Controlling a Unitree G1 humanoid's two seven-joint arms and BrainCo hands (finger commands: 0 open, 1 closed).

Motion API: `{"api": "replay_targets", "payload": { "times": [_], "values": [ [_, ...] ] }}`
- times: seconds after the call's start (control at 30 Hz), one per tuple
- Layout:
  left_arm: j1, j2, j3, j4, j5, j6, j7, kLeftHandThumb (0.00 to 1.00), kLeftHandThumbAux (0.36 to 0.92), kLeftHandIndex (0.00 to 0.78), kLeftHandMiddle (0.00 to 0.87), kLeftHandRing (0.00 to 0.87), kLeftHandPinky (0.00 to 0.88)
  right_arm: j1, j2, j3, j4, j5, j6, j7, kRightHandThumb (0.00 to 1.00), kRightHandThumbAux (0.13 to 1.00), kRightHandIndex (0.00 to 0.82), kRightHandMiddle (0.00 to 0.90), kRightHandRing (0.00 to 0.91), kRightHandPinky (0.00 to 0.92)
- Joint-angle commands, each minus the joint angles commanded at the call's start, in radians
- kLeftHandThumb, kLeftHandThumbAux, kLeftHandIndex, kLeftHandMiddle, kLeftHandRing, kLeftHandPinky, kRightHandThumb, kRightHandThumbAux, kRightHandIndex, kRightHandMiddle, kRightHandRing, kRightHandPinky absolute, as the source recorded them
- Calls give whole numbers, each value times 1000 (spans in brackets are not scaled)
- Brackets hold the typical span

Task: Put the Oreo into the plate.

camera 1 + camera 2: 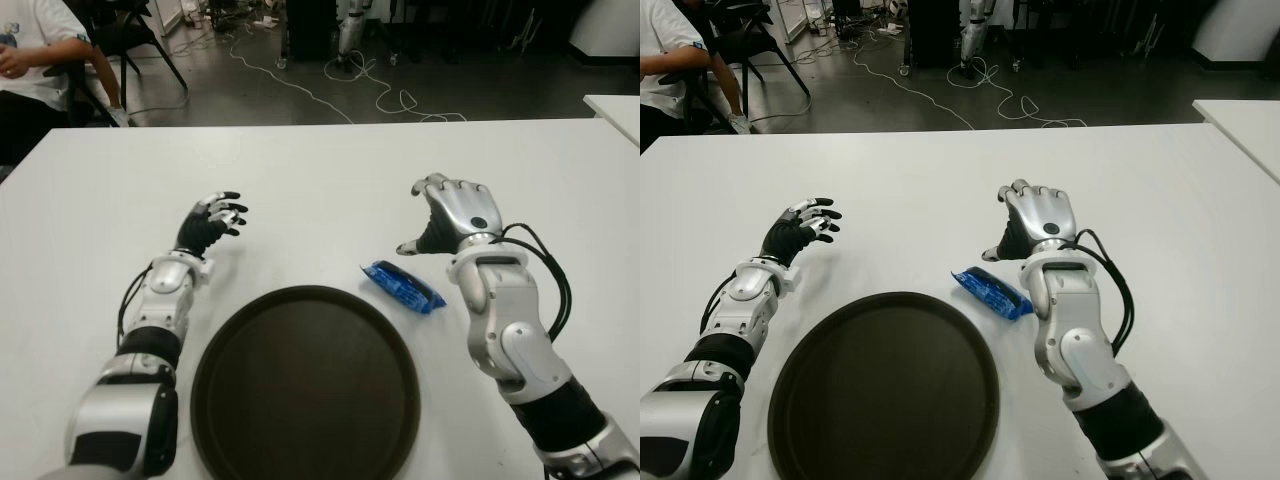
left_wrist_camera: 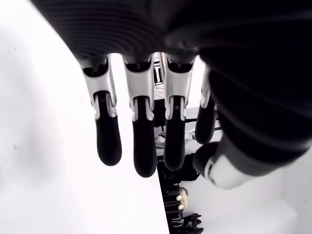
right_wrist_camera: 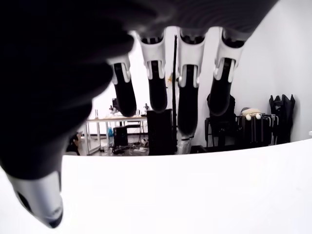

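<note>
Blue foil Oreo packet point(image 1: 403, 286) lying on white counter point(image 1: 320, 170) beside round dark plate point(image 1: 305, 385), ungrasped; right hand point(image 1: 452, 212) just beyond, fingers apart, empty, positioned for pickup; left hand point(image 1: 212, 222) apart, idle.

A robotics lab: beyond the white worktop point(image 1: 330, 170), loose cables point(image 1: 330, 95) trail over a dark floor, another robot's legs point(image 1: 352, 30) stand there, and a seated person point(image 1: 35, 60) waits at its far-left corner.

Bright even light, glare on white table point(image 1: 320, 170), soft shadows, wrist-view fingers point(image 2: 145, 146) blurred close
</note>
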Motion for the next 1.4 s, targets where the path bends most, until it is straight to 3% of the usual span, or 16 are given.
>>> {"api": "replay_targets", "payload": {
  "times": [0.47,0.87,1.4],
  "values": [
    [1,3,-6,1,1,-1,-2,55,689,274,384,410,441,-2,3,26,-6,-27,-8,84,0,654,317,325,362,388],
    [1,4,-11,-10,1,6,-1,58,708,271,376,399,427,2,2,27,-21,-45,-19,132,0,656,309,312,349,381],
    [6,14,-12,-9,0,1,-5,65,711,283,387,413,448,88,3,33,-41,-61,-21,131,0,665,299,314,358,391]
  ]
}}
